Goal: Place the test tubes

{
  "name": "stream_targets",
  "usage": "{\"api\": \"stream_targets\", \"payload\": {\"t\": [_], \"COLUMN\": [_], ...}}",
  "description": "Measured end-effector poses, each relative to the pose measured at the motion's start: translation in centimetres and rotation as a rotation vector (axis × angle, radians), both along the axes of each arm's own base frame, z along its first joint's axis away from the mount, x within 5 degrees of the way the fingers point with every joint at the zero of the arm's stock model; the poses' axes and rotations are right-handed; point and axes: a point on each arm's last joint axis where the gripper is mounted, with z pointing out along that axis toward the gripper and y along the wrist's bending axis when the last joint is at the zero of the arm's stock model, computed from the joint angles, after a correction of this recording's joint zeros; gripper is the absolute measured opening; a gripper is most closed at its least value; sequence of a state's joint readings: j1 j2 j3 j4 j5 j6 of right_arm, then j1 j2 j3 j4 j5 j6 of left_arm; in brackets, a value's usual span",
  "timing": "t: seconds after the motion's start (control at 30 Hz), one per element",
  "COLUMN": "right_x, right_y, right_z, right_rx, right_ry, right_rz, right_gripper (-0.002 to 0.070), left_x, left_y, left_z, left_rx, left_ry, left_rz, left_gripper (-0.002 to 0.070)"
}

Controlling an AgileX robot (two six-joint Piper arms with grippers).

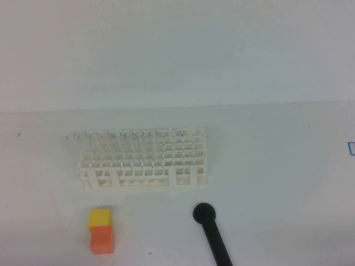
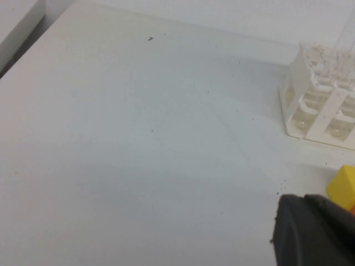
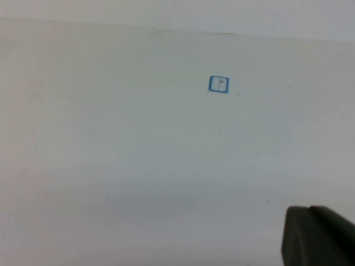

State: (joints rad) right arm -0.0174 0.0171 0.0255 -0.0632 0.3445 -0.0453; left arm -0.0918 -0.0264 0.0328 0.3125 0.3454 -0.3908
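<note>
A white test tube rack [image 1: 145,159] stands in the middle of the table. Several clear test tubes [image 1: 111,134] stand in it, their rims showing along its back row. In the left wrist view the rack's end [image 2: 321,105] shows with a clear tube [image 2: 348,33] rising from it. My left gripper [image 2: 304,202] is shut on nothing, low over bare table short of the rack, beside a yellow block [image 2: 344,185]. My right gripper [image 3: 308,213] is also shut and empty over bare table. Neither gripper appears in the high view.
A yellow block [image 1: 100,217] sits against an orange block [image 1: 102,239] in front of the rack's left end. A black rod with a rounded head [image 1: 204,211] lies near the front edge. A small blue square mark [image 3: 218,84] is on the table to the right.
</note>
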Motion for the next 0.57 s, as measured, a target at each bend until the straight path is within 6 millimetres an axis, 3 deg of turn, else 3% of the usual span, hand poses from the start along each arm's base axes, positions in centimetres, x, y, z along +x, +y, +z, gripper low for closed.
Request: {"api": "stream_targets", "payload": {"t": [0.57], "right_x": [-0.15], "right_y": [0.03], "right_z": [0.14], "right_rx": [-0.01], "right_ry": [-0.023], "right_rz": [0.012], "right_gripper": [-0.0001], "left_x": [0.0], "left_y": [0.0], "left_z": [0.0], "left_rx": [0.0], "left_ry": [0.0], "left_rz": [0.0], "left_gripper": [-0.0001]}}
